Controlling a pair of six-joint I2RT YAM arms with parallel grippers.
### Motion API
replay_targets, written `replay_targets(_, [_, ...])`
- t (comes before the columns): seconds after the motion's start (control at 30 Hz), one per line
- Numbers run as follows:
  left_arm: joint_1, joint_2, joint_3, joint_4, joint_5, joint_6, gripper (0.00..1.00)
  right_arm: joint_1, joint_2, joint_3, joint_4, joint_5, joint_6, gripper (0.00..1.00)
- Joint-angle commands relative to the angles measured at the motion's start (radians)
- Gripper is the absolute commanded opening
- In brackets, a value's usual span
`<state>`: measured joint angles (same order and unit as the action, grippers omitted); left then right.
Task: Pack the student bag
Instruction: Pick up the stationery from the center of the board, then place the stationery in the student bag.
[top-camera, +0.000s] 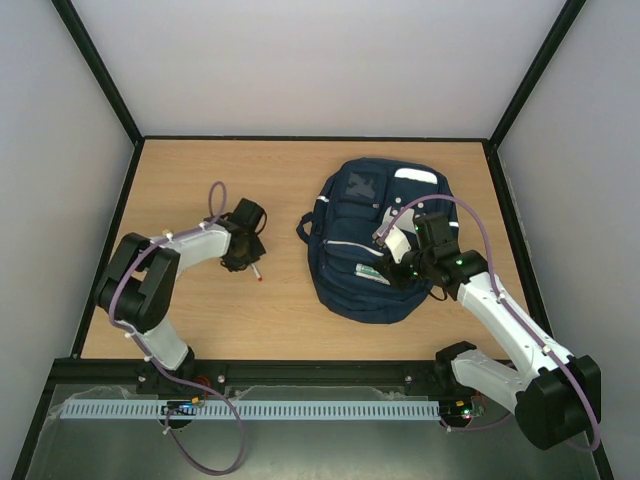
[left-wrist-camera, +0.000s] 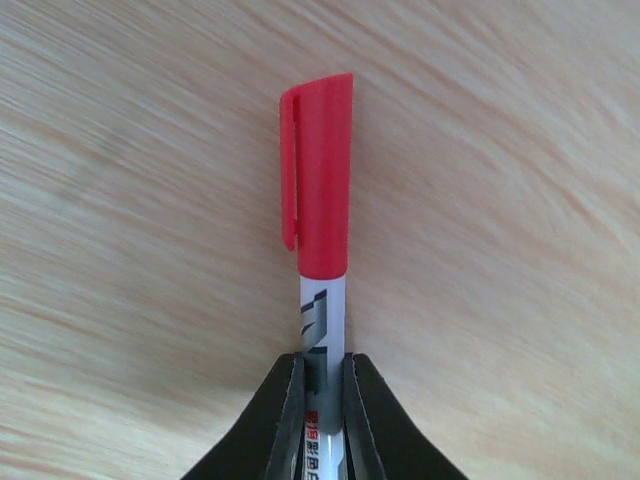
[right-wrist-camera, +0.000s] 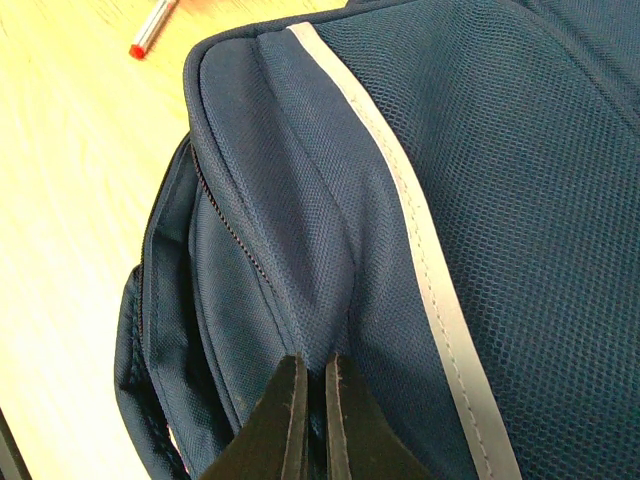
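The student bag is a big navy backpack with white stripes, lying flat at the table's centre right. My right gripper sits on its right side. In the right wrist view that gripper is shut, pinching a fold of the bag's fabric beside a zipped pocket. A white marker with a red cap lies on the wood left of the bag. My left gripper is shut on its barrel, pads against both sides. From above, the left gripper covers most of the marker.
Black frame rails and pale walls close in the table on three sides. Something small, white and green shows at the bag's front pocket. The far end of the marker appears at the top of the right wrist view.
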<state>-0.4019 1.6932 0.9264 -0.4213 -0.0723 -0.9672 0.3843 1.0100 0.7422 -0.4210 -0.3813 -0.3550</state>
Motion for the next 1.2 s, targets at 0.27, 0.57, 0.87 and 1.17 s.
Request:
replay_targets(0.27, [-0.278, -0.284, -0.122, -0.076, -0.048, 0.291, 0.02, -0.002, -0.001, -0.006, -0.025, -0.048, 0.004, 0.01])
replay_targets(0.57, [-0.33, -0.588, -0.085, 0.094, -0.002, 0.547, 0.02, -0.002, -0.018, 0.087, -0.022, 0.072, 0.067, 0.01])
replay_targets(0.87, [-0.653, -0.465, 0.09, 0.06, -0.127, 0.903, 0.02, -0.002, 0.006, 0.237, -0.05, 0.097, 0.063, 0.01])
replay_targets(1.17, [-0.958, -0.228, 0.187, 0.033, -0.459, 1.223, 0.02, -0.002, 0.011, 0.29, -0.085, 0.067, 0.079, 0.01])
